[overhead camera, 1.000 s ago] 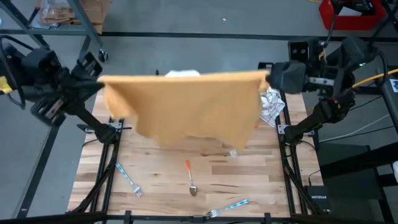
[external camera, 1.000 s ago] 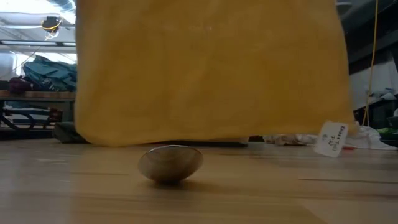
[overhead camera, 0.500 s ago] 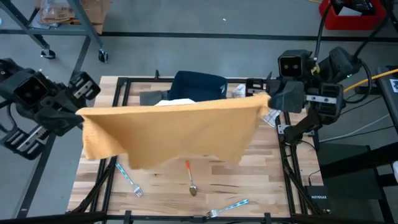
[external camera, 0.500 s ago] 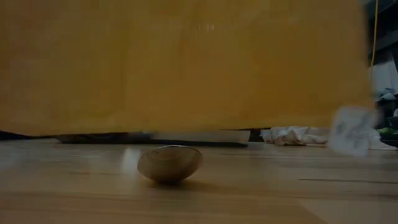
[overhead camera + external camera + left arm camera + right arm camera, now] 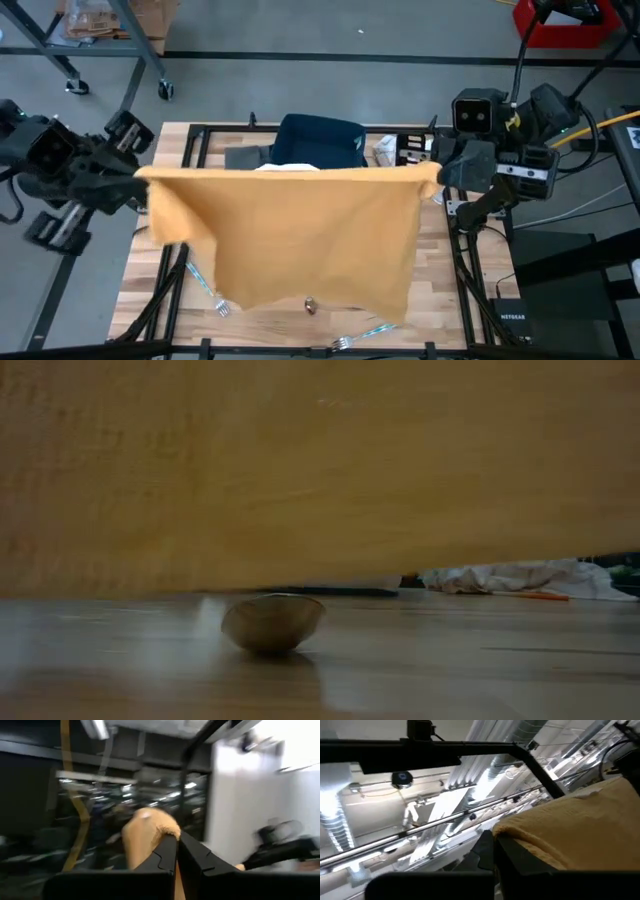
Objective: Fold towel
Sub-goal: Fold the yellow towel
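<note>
the towel (image 5: 300, 235) hangs spread above the table (image 5: 440, 290), stretched by its top edge between both arms. the left gripper (image 5: 140, 188) pinches one top corner at the table's left side, jaws clamped on cloth; the right gripper (image 5: 438, 178) pinches the other corner at the right side, also clamped. the lower hem drapes over a spoon (image 5: 273, 622), perhaps just clear of it. forks (image 5: 365, 333) lie near the front edge.
</note>
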